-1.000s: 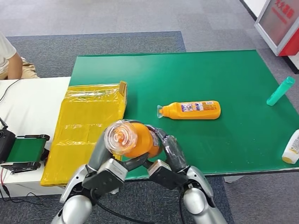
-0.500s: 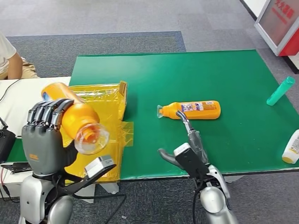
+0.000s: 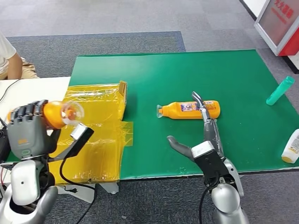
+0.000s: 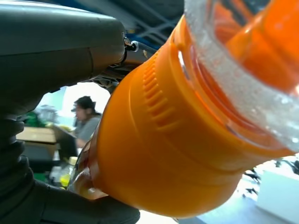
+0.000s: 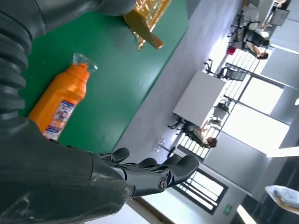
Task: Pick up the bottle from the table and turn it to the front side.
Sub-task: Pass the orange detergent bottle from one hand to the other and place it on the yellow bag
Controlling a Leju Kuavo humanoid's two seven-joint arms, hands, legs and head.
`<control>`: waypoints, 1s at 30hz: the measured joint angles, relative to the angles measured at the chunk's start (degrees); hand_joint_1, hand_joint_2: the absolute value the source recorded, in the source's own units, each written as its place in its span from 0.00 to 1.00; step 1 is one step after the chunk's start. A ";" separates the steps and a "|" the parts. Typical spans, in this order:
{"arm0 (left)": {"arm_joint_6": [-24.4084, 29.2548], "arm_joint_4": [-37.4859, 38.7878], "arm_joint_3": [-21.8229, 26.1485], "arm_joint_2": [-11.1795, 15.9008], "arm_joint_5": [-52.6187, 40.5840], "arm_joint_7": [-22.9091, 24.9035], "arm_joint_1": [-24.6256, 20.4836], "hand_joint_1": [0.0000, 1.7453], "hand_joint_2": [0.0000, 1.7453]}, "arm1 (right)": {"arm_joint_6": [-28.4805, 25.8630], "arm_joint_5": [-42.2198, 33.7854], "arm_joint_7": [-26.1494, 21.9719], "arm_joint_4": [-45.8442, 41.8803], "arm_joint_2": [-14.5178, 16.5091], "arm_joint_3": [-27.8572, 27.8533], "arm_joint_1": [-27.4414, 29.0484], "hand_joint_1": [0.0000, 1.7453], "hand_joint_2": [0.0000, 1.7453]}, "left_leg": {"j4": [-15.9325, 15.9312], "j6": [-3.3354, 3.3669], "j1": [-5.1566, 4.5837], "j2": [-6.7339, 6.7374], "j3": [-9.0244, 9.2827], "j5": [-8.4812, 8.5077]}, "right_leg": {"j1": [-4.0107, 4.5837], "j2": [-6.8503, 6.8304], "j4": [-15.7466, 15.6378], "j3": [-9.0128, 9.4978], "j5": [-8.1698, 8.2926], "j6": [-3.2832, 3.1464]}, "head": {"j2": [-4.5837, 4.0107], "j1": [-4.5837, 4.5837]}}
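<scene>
Orange bottle [image 3: 58, 114] gripped in left hand [image 3: 26, 133], right hand [image 3: 202, 135] spread

The floor [image 3: 123, 18] is grey carpet. A green table [image 3: 211, 70] stands beside a white table [image 3: 32, 102]. Bright windows [image 5: 253, 126] give daylight, and chairs [image 5: 229, 72] stand near another white table [image 5: 199, 98].

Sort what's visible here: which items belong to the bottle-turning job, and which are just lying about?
Job:
- orange bottle gripped in left hand
- right hand, fingers spread
- orange bottle lying on the mat

Lying about:
- yellow-taped cardboard box
- teal tube
- white bottle
</scene>
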 joint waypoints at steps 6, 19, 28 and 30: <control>-3.79 10.82 3.54 -2.50 0.00 -12.28 -0.12 1.00 1.00 | 0.44 -0.14 -1.24 -4.98 0.02 0.06 0.15 0.00 1.00 | 0.06 0.03 -0.05 0.01 -0.02 -0.03 | -0.08 0.01 0.00 -0.01 0.01 0.03 | 0.00 0.01; -9.65 21.68 7.36 -6.90 0.00 -18.41 -2.47 1.00 1.00 | 2.13 0.72 -3.68 -10.25 0.02 0.98 1.06 0.00 1.00 | 0.07 0.03 -0.04 0.00 -0.03 -0.05 | -0.04 0.00 0.00 -0.01 -0.03 0.00 | 0.00 0.00; -10.20 28.27 7.29 -9.81 0.00 -19.45 -6.96 1.00 1.00 | 2.23 0.19 -4.31 -11.21 0.02 1.37 1.25 0.00 1.00 | 0.07 0.03 -0.04 0.00 -0.01 -0.03 | -0.04 0.00 0.00 0.01 0.02 0.02 | 0.00 0.00; -10.26 28.79 7.28 -10.04 0.00 -19.52 -7.23 1.00 1.00 | 2.28 0.11 -4.40 -11.23 0.02 1.39 1.26 0.00 1.00 | 0.07 0.02 -0.04 0.00 -0.01 -0.02 | -0.04 0.00 0.00 0.00 0.02 0.02 | 0.00 -0.01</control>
